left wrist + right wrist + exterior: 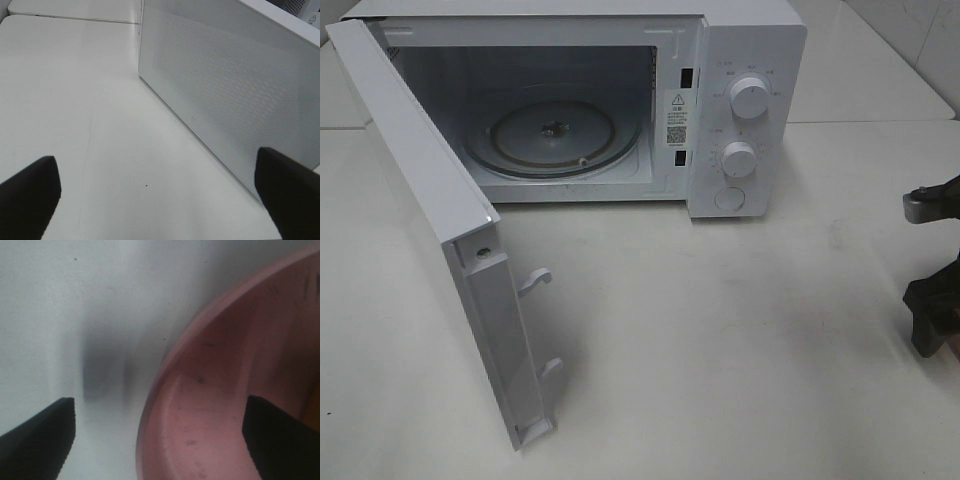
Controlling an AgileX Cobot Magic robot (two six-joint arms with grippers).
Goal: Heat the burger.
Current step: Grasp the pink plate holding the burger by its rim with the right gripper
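Microwave (740,60) stands with its door (410,170) swung wide, glass turntable (555,140) showing inside; left gripper (157,172) hangs beside the door's outer face, fingers spread wide, holding nothing; right gripper (157,415) is low over the table (75,300), equally wide, one finger above a pink plate (225,390), gripping nothing; the burger I can't spot from any angle.

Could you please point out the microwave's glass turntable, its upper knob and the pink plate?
glass turntable (557,137), exterior high view, middle of the glass.
upper knob (750,97), exterior high view, centre of its face.
pink plate (215,390), right wrist view, bare inner surface.
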